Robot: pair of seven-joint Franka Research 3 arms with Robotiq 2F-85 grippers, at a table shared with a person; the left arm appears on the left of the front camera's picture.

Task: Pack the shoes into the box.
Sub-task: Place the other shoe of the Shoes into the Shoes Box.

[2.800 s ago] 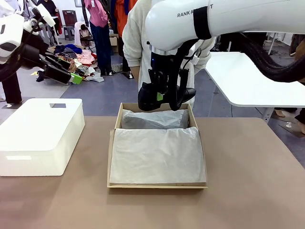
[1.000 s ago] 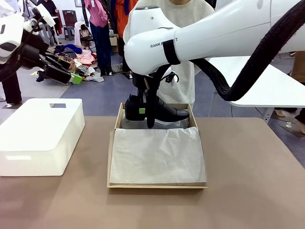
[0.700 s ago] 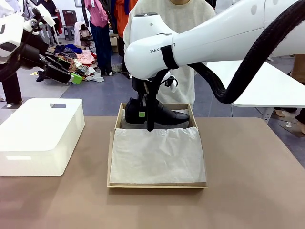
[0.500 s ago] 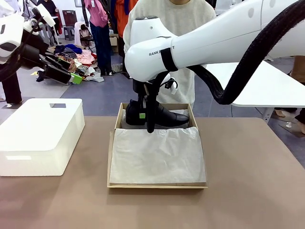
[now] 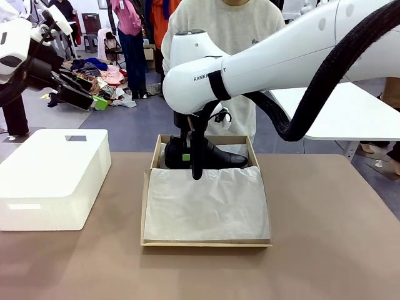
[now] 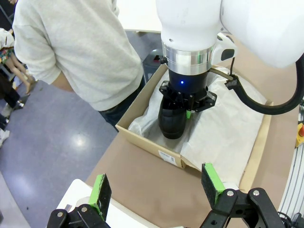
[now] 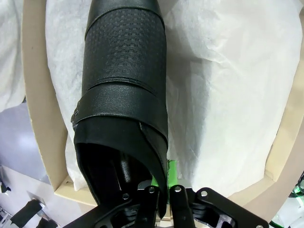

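Note:
One black glossy shoe (image 5: pixel 215 155) rests low in the far end of the brown cardboard box (image 5: pixel 145 206), its toe pointing to the picture's right. My right gripper (image 5: pixel 191 161) is shut on the shoe's heel collar. In the right wrist view the shoe (image 7: pixel 124 80) stretches away from the gripper (image 7: pixel 161 197) over white tissue paper (image 7: pixel 228 95). The left wrist view looks down on the shoe (image 6: pixel 173 121), the box (image 6: pixel 142 140) and the right arm. My left gripper (image 5: pixel 94 94) hangs open, high at the far left, and its green pads (image 6: pixel 211 183) stand wide apart.
A white plastic bin (image 5: pixel 53 175) stands on the table left of the box. A person in a cream sweater (image 5: pixel 219 25) stands just behind the box's far edge. White tissue paper (image 5: pixel 206 203) covers the near part of the box. Bare brown table (image 5: pixel 331 237) lies to the right.
My right arm has come down and leftwards, lowering the shoe from above the box's far edge into its far end. The left arm has not moved.

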